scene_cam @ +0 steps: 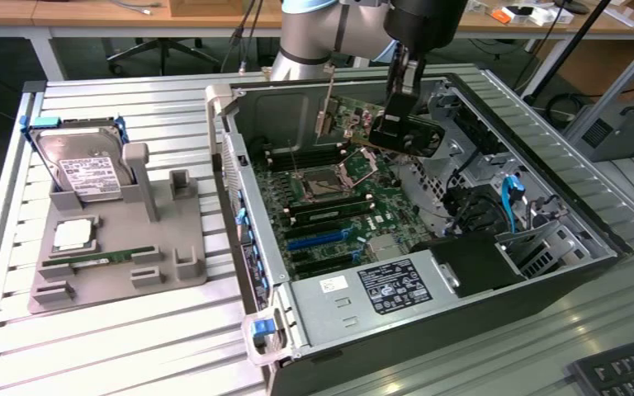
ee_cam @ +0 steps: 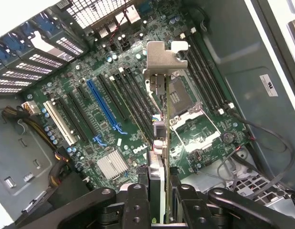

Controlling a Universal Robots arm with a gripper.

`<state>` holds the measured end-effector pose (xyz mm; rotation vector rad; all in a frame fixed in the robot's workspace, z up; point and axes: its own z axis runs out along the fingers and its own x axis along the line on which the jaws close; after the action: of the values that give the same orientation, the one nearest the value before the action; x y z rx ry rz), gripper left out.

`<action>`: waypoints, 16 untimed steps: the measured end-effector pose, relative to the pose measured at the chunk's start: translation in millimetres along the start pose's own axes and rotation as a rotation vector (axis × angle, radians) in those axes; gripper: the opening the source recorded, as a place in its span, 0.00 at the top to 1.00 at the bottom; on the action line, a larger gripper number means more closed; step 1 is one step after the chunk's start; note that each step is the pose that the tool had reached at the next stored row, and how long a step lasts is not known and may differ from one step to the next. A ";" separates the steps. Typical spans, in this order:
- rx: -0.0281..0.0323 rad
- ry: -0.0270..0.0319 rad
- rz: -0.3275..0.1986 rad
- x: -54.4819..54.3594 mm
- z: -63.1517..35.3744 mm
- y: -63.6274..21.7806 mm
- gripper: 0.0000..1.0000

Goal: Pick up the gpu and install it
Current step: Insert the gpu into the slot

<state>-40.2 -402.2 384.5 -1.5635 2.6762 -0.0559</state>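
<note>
Up close, claw [ee_cam: 159,202] grips gpu [ee_cam: 161,98] edge-on above the motherboard [ee_cam: 90,138].

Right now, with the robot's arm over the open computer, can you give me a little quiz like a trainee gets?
1. True or false: the gpu already sits in a motherboard slot.
2. What is the end effector shut on? A) a screwdriver B) the gpu C) a cable
3. Fill in: the hard drive stands in the grey holder on the exterior view's ____.
Key: 1 false, it is held above; 2 B; 3 left.
</note>
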 end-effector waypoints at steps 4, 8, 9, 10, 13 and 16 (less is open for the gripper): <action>-0.0002 -0.0004 -0.008 0.1 0.0 0.0 0.73; -0.0003 -0.0008 -0.016 0.1 0.0 -0.1 0.73; -0.0003 -0.0009 -0.018 0.1 0.0 -0.1 0.73; -0.0003 -0.0010 -0.020 0.2 0.0 -0.1 0.73; -0.0005 -0.0015 -0.029 0.4 0.0 -0.2 0.73; -0.0007 -0.0019 -0.037 0.5 0.0 -0.3 0.73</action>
<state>-40.2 -402.8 384.5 -1.6124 2.6463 -0.0547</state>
